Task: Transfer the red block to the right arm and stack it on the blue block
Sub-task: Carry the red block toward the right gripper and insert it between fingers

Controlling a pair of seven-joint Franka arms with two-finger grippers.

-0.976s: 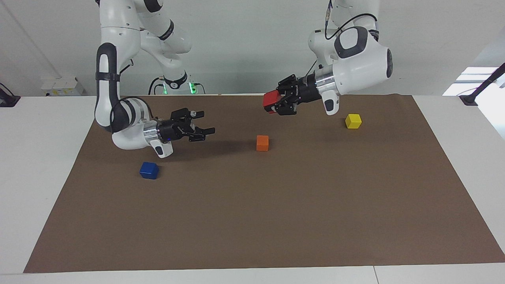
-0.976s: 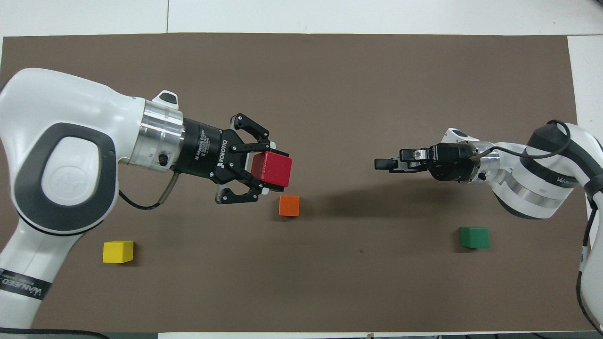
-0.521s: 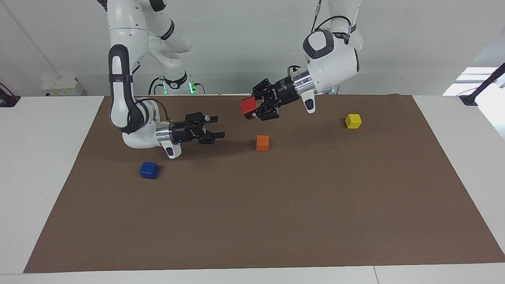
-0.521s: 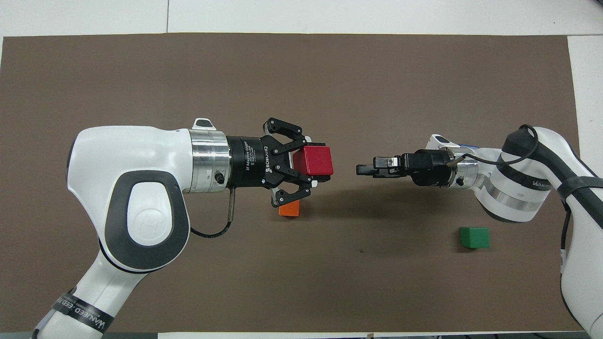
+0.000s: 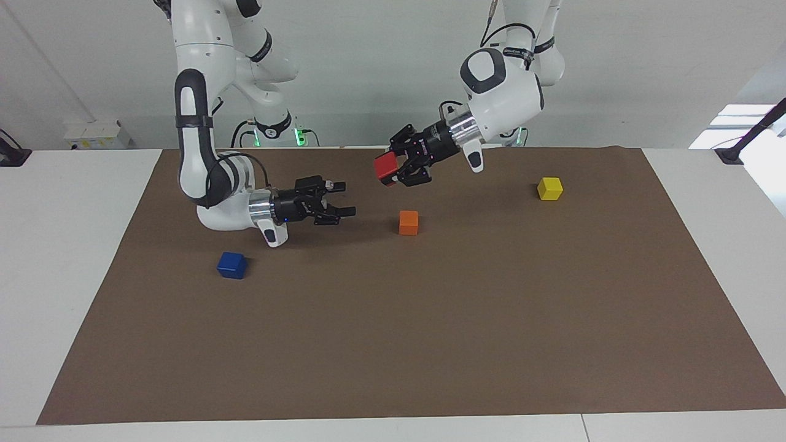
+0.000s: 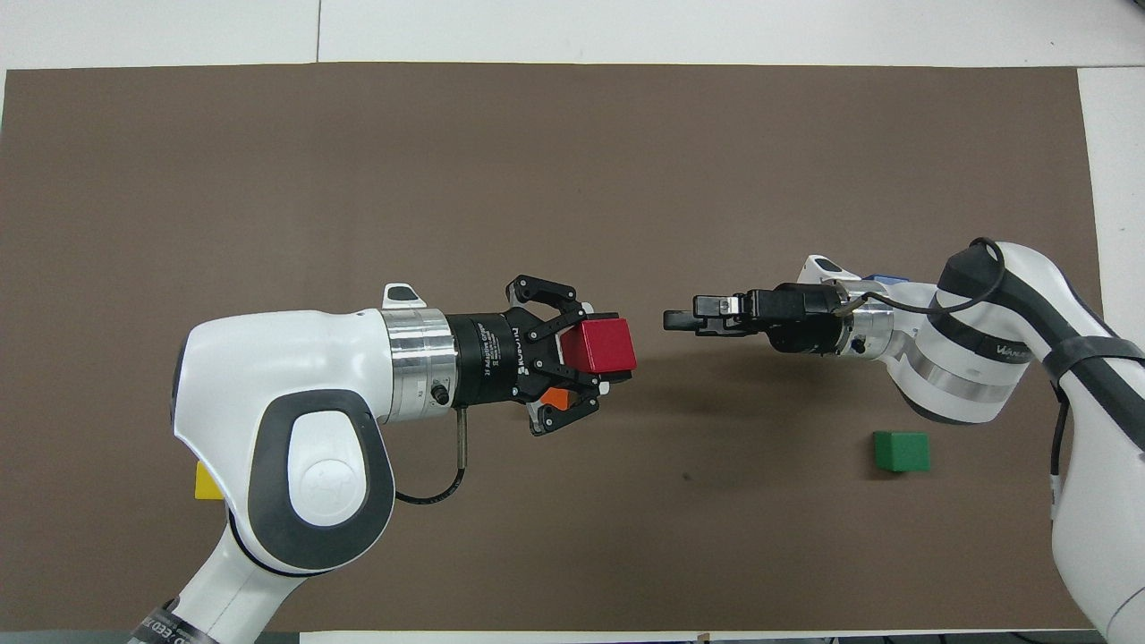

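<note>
The red block point(image 5: 386, 165) point(image 6: 607, 344) hangs in the air above the brown mat, with my left gripper point(image 5: 393, 169) point(image 6: 612, 351) shut on it and pointing sideways toward the right arm. My right gripper point(image 5: 342, 197) point(image 6: 682, 319) is open and empty. It points at the red block from a short gap away and sits a little lower. The blue block point(image 5: 232, 265) rests on the mat toward the right arm's end. In the overhead view only a sliver of the blue block point(image 6: 886, 279) shows past the right wrist.
An orange block point(image 5: 408, 222) point(image 6: 557, 399) lies on the mat below the left gripper. A yellow block point(image 5: 550, 188) point(image 6: 207, 483) sits toward the left arm's end. A green block point(image 6: 902, 451) lies near the right arm.
The left gripper has carried the red block toward the table's middle, then slowed. The right gripper has advanced to meet it, so the gap between them has narrowed.
</note>
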